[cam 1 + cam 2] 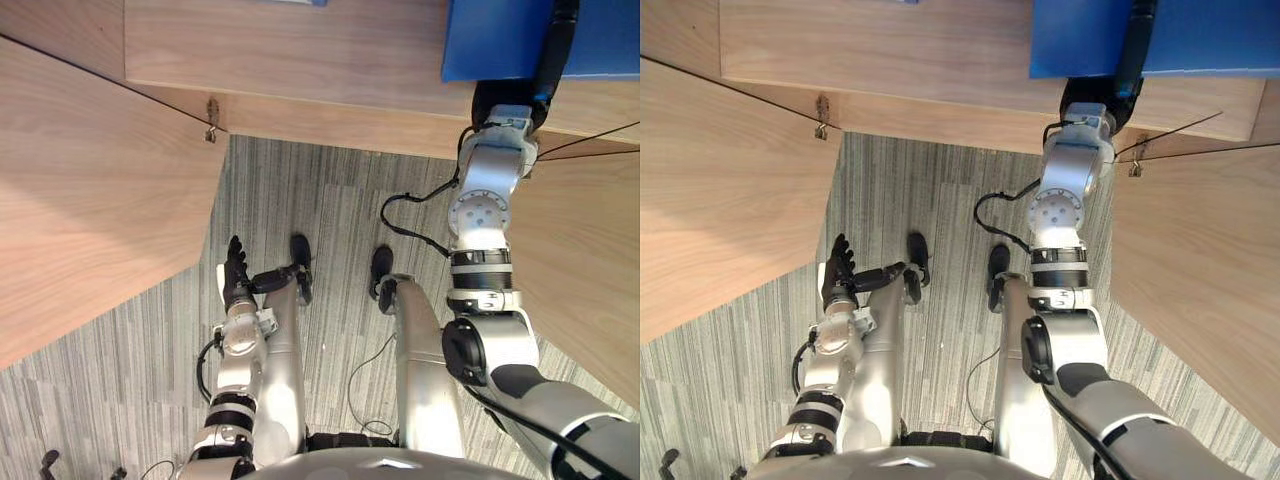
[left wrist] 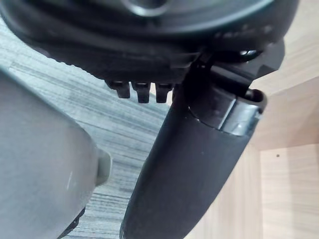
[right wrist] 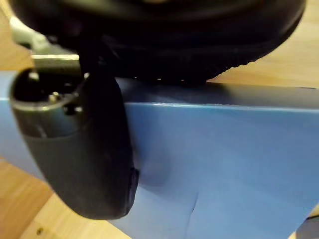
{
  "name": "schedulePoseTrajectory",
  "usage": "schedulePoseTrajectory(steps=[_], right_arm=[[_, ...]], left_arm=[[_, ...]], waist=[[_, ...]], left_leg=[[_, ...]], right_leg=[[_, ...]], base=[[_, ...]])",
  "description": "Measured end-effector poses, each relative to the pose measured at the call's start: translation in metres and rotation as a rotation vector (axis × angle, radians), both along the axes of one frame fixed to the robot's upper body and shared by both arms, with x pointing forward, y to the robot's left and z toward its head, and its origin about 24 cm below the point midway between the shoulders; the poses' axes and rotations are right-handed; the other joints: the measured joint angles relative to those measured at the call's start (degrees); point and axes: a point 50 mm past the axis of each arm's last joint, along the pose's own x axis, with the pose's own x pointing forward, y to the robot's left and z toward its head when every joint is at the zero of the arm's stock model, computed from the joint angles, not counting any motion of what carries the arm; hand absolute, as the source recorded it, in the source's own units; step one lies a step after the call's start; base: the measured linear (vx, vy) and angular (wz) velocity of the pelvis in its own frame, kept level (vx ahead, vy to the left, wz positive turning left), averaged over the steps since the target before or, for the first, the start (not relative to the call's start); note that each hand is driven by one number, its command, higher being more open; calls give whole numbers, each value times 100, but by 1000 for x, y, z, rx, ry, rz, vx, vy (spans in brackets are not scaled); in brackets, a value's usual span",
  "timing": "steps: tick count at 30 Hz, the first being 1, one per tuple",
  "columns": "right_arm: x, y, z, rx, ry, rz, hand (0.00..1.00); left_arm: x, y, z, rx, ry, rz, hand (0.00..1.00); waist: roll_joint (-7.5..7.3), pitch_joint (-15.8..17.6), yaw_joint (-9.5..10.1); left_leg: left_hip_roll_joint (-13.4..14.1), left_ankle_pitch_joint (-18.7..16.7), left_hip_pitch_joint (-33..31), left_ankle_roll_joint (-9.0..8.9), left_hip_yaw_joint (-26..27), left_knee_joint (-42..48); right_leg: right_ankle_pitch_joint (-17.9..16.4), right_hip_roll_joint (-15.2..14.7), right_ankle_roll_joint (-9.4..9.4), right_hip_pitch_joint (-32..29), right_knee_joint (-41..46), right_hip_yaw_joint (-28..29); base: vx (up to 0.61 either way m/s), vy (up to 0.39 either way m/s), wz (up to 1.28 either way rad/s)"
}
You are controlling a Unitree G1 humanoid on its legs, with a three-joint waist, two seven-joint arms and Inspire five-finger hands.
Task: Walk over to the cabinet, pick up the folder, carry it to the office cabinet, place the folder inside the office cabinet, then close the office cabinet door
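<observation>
Right wrist view: right hand (image 3: 84,149) thumb pinches the folder (image 3: 224,159) over the shelf (image 1: 300,50), between open left door (image 1: 90,200) and right door (image 1: 590,250); left hand (image 1: 235,275) hangs, fingers straight.

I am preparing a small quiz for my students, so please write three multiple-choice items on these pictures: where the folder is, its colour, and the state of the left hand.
1. Where is the folder?
A) in the left hand
B) in the right hand, up at the wooden cabinet
C) inside a drawer

2. What colour is the folder?
A) red
B) blue
C) green

3. How is the left hand?
A) fingers straight, holding nothing
B) shut on a door handle
C) pressing a door

Key: 1 B, the right thumb lies on the folder's face. 2 B, its surface is plainly blue. 3 A, it hangs free above the carpet.
</observation>
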Motion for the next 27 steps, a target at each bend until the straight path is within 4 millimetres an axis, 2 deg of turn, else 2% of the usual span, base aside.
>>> schedulePoseTrajectory(steps=[2,3,11,22,27], right_arm=[[0,-4,1,43,22,-20,0],[0,-7,3,74,28,-34,100],[-1,-10,15,145,44,-52,100],[-4,-13,39,128,-22,-62,100],[-4,-17,45,70,-38,-72,100]], left_arm=[[2,-3,1,-6,-4,5,100],[3,-5,2,-15,-8,14,100],[5,-15,4,-18,-11,-8,100],[5,-17,4,-18,-10,-15,100],[6,-17,4,-28,-6,-12,100]], waist=[[1,-1,32],[5,-3,46],[11,-6,84],[13,-8,96],[14,-9,88]], left_leg=[[-18,38,0,-9,-29,-38],[-32,68,1,-32,-70,-79],[-69,231,46,-104,-188,-324],[-71,304,55,-136,-235,-392],[-72,315,54,-135,-236,-391]], right_leg=[[0,-14,-1,4,-20,-36],[1,-24,-1,23,-41,-82],[33,-40,-59,93,-178,-233],[42,-39,-74,92,-178,-281],[52,-39,-91,92,-179,-284]], base=[[36,-6,14],[27,-8,14],[19,-7,9],[9,-2,2],[0,0,0]])
